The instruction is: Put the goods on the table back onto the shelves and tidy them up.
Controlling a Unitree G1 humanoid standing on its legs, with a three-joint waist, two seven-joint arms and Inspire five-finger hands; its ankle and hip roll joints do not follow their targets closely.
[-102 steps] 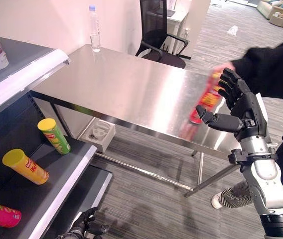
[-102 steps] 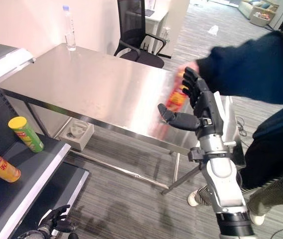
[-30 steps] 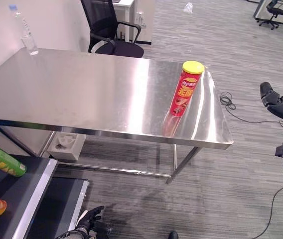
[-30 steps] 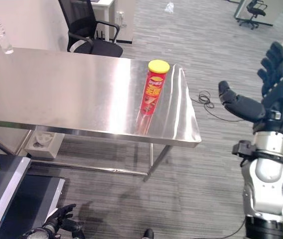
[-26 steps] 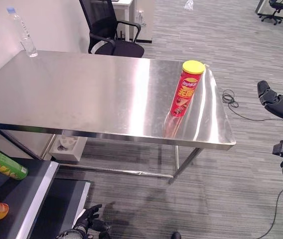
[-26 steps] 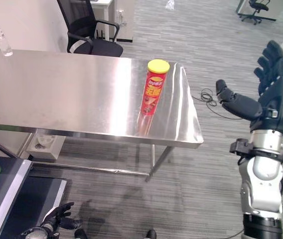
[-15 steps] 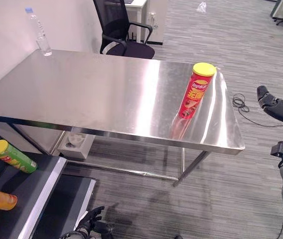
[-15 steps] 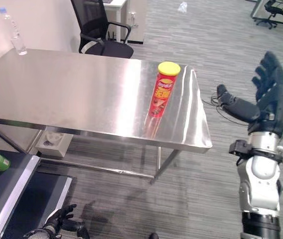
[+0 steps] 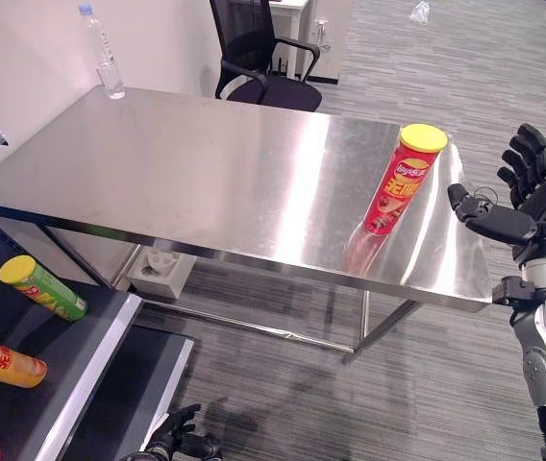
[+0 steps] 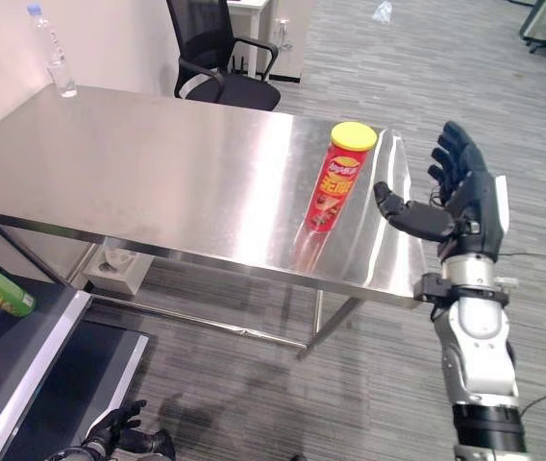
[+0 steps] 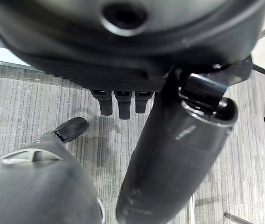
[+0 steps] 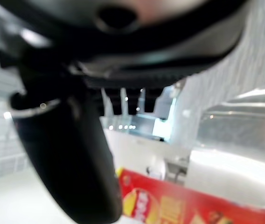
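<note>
A red chip can with a yellow lid (image 9: pixel 399 180) stands upright near the right end of the steel table (image 9: pixel 206 182). My right hand (image 9: pixel 538 202) is open, fingers spread, held a short way to the right of the can and well above its top, not touching it. The right wrist view shows the red can (image 12: pixel 179 203) past the thumb. My left hand (image 9: pixel 179 447) hangs low near the floor with relaxed fingers and holds nothing. On the dark shelf (image 9: pixel 57 375) at the lower left stand a green can (image 9: pixel 40 286) and an orange can (image 9: pixel 2 358), both with yellow lids.
A clear water bottle (image 9: pixel 100 52) stands at the table's far left corner. A black office chair (image 9: pixel 265 58) sits behind the table. A white moulded tray (image 9: pixel 162 271) lies on the floor under the table. Grey carpet spreads to the right.
The person who set the can down has gone. The camera has swung, shifting the table and can rightward in view. My right hand has come in closer to the can.
</note>
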